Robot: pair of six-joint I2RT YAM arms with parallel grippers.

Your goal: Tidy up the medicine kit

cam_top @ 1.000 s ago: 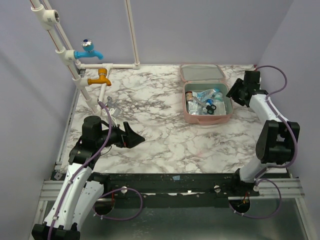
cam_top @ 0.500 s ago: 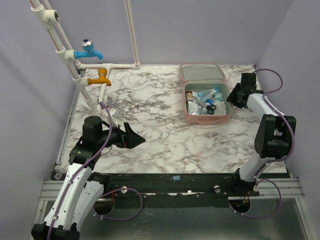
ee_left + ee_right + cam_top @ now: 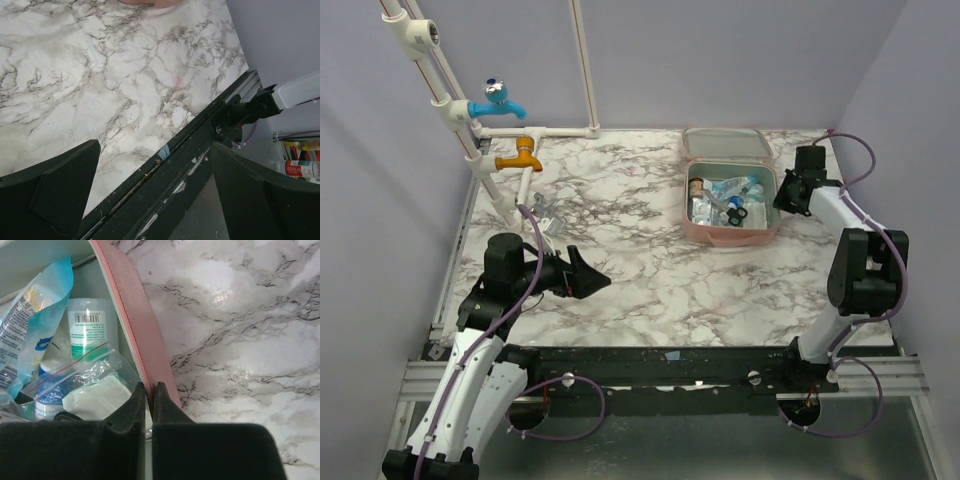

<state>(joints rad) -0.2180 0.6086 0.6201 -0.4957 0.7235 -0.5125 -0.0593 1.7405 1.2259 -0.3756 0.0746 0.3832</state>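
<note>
Nearest to me, my left claw (image 3: 590,283) is hanging over the front of the marble table (image 3: 650,290) with its jaws standing wide apart and nothing between them; its wrist view is showing mostly bare marble and the black front rail (image 3: 190,150).

Farther out on my right side, my right claw (image 3: 151,387) is clenching on the medicine kit (image 3: 132,300), pinching the pink right-hand wall at its rim, one finger inside the case and one outside. The medicine kit is sitting toward the far right of the table, its front wall facing me and its lid (image 3: 725,146) lying open behind it.

Inside, things are lying in a jumble: a white bottle (image 3: 92,322) with a barcode, a clear zip bag (image 3: 85,375) across it and a blue sachet (image 3: 47,300) leaning beside them. I am seeing no loose packet on the marble around the case, so I am judging the filling to be largely done. What is remaining, as I am reading it, is folding the lid over and running the zip round.
</note>
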